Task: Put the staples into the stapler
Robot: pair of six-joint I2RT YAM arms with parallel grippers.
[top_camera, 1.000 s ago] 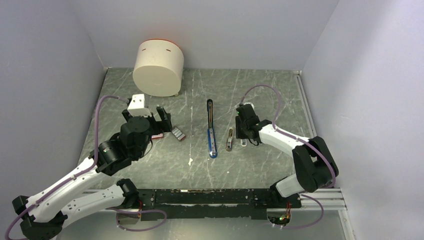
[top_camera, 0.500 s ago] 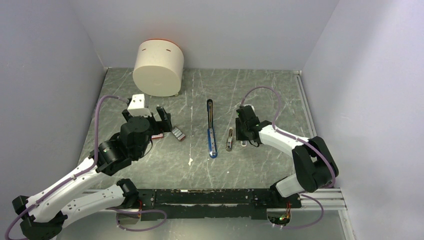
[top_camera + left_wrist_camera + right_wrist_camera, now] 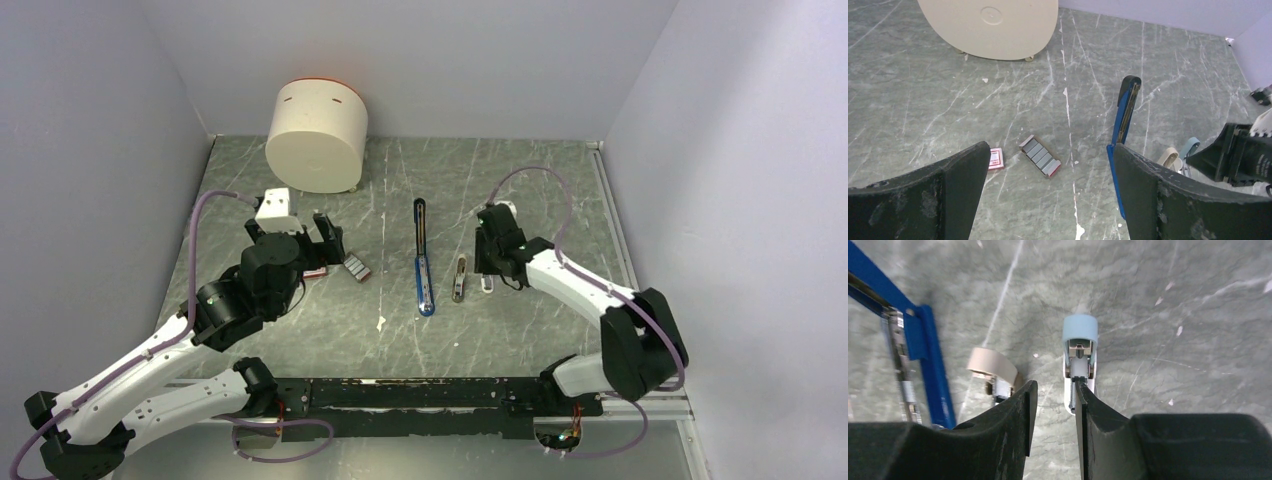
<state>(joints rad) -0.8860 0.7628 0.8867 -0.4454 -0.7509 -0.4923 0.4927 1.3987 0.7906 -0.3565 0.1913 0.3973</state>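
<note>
Stapler lies open mid-surface, staples to its left, both claws empty.

The stapler [image 3: 425, 288] lies opened flat at the middle of the grey marbled surface [image 3: 540, 180], with its black arm toward the far edge and its blue body toward the near edge. Toward the left edge, the staples [image 3: 1040, 156] sit as grey blocks in a small tray, the red box [image 3: 995, 158] just beside them (not touching). The left claw [image 3: 1048, 149] hangs over them, jaws spread wide. The right claw [image 3: 1055, 387] is low on the stapler's right, jaws narrowly apart with bare surface in the gap. One of its fingertips overlaps a pale-blue piece [image 3: 1079, 330], and a tan piece [image 3: 993, 365] lies between that and the stapler. A white drum [image 3: 316, 135] stands near the far-left corner.
</note>
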